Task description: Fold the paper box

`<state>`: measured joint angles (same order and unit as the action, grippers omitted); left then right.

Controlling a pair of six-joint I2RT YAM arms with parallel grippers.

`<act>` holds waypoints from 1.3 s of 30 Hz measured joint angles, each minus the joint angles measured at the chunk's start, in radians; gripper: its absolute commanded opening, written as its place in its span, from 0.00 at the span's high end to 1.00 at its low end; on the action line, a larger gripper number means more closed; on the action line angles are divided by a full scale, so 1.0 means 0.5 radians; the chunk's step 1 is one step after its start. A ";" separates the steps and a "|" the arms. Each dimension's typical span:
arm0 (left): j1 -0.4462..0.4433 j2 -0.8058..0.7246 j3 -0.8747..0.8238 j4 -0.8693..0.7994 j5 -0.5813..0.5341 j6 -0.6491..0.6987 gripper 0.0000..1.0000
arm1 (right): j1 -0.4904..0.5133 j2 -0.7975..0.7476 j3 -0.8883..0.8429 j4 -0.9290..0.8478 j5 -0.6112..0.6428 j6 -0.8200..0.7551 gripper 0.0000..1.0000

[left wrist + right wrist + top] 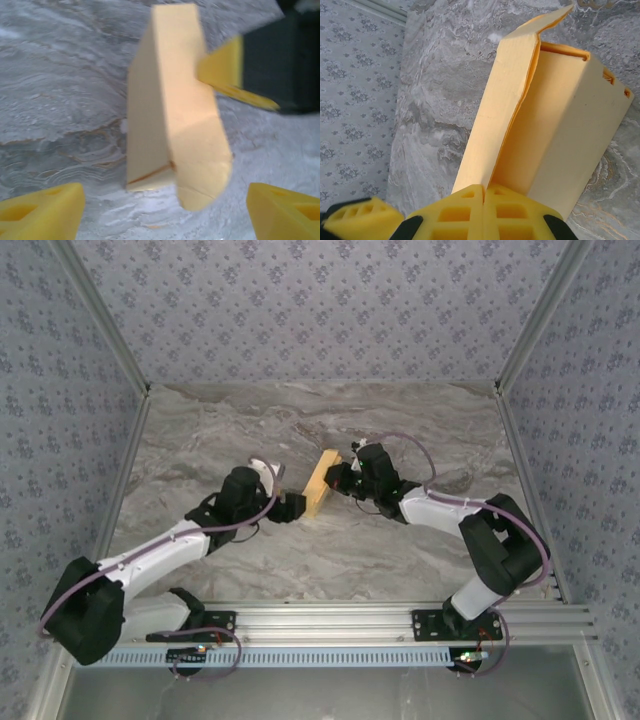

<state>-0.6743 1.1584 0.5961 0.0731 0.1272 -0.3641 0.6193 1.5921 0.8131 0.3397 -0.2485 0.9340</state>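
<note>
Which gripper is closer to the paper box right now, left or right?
Right. The right gripper is pinched shut on one wall of the paper box. The left gripper sits open on the box's other side, with its fingers spread and not touching it.

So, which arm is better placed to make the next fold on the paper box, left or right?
Left, probably. The left end effector is open and free, with the paper box standing just ahead of it. The right end effector is shut on the box, steadying it, so it cannot fold.
</note>
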 measured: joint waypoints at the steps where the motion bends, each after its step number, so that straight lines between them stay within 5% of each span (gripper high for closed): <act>1: -0.043 -0.001 -0.001 0.008 -0.020 0.034 0.11 | 0.000 0.004 0.005 0.000 0.000 0.000 1.00; 13: -0.211 0.431 0.212 0.042 -0.204 0.310 0.12 | 0.003 0.016 0.019 -0.002 0.005 0.000 1.00; 28: -0.214 0.701 0.273 0.228 -0.253 0.386 0.41 | 0.002 0.016 0.019 -0.002 0.005 -0.001 0.99; 39: -0.164 0.702 0.273 0.285 -0.202 0.452 0.50 | -0.063 -0.119 0.019 -0.170 0.018 -0.190 0.71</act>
<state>-0.7563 1.5093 0.7326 0.2157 0.0261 -0.1383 0.5877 1.5326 0.8227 0.2546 -0.2398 0.8391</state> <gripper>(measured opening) 0.506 0.254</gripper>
